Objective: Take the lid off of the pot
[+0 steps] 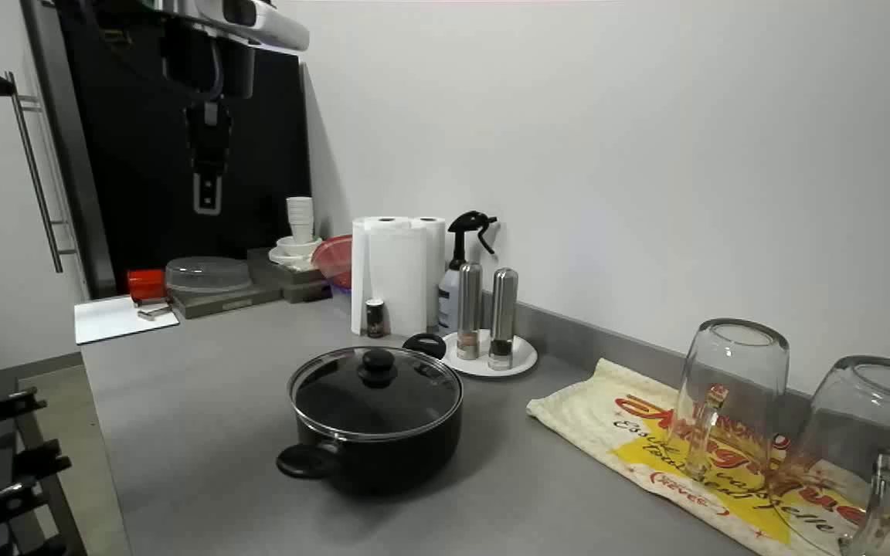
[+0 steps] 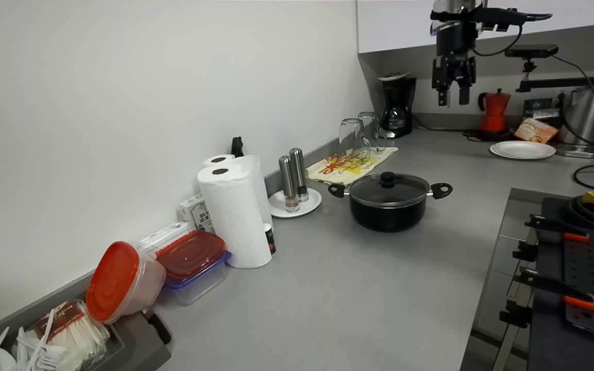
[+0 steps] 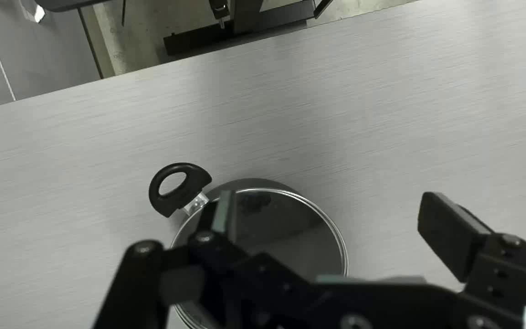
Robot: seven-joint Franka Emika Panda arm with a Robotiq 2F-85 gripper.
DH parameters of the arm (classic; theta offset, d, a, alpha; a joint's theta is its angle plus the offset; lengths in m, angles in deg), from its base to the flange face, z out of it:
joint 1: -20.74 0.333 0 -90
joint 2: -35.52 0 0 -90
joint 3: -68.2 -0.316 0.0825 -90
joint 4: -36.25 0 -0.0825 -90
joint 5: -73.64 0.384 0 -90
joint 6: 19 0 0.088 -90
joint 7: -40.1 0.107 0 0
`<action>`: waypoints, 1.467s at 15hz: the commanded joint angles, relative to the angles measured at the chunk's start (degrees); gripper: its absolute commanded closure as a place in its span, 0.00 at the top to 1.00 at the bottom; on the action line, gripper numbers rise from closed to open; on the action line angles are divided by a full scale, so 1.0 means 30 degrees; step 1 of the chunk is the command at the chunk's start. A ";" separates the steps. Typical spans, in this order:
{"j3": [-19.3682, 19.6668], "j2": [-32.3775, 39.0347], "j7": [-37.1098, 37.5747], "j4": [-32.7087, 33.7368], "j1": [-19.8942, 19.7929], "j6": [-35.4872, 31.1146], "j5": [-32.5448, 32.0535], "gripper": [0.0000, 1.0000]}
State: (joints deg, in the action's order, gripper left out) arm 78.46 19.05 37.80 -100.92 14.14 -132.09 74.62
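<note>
The glass lid (image 1: 414,401) with its black centre knob sits flat on the black pot (image 1: 399,463) on the grey counter. In an exterior view the lid (image 2: 369,191) also lies on the pot (image 2: 387,217), with a handle on each side. My gripper (image 2: 454,98) is open and empty, high above the counter; it also shows in an exterior view (image 1: 207,193). In the wrist view the gripper's (image 3: 329,224) fingers are wide apart. Part of the lid (image 3: 290,233) and one pot handle (image 3: 176,189) show below; the knob is hidden behind the gripper.
A white plate (image 1: 522,357) with two metal shakers (image 1: 504,309) stands beside the pot by the wall. Paper-towel rolls (image 1: 399,270) and a spray bottle (image 1: 449,293) are behind. Glass mugs (image 1: 731,371) stand on a cloth (image 1: 592,401). Plastic containers (image 2: 194,257) line the wall.
</note>
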 commanded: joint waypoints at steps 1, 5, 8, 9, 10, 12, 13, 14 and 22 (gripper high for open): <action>-0.0190 0.0012 -0.0054 0.0027 -0.0203 0.0030 0.0057 1.00; -0.0190 0.0012 -0.0054 0.0032 -0.0203 0.0030 0.0057 1.00; -0.0189 0.0012 -0.0054 0.0032 -0.0204 0.0029 0.0057 1.00; -0.0190 0.0012 -0.0054 0.0032 -0.0204 0.0030 0.0057 1.00; -0.0190 0.0012 -0.0054 0.0032 -0.0203 0.0029 0.0057 1.00; -0.0190 0.0012 -0.0054 0.0032 -0.0204 0.0029 0.0057 1.00; -0.0309 0.0176 0.0142 0.0527 -0.0255 0.0098 -0.0378 1.00; -0.0468 0.0408 0.0318 0.1306 -0.0341 0.0346 -0.1078 1.00; -0.0849 0.0902 0.0185 0.5834 -0.0333 0.0144 -0.3994 1.00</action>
State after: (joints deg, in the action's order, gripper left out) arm 76.06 21.74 38.42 -83.43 13.33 -131.75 62.56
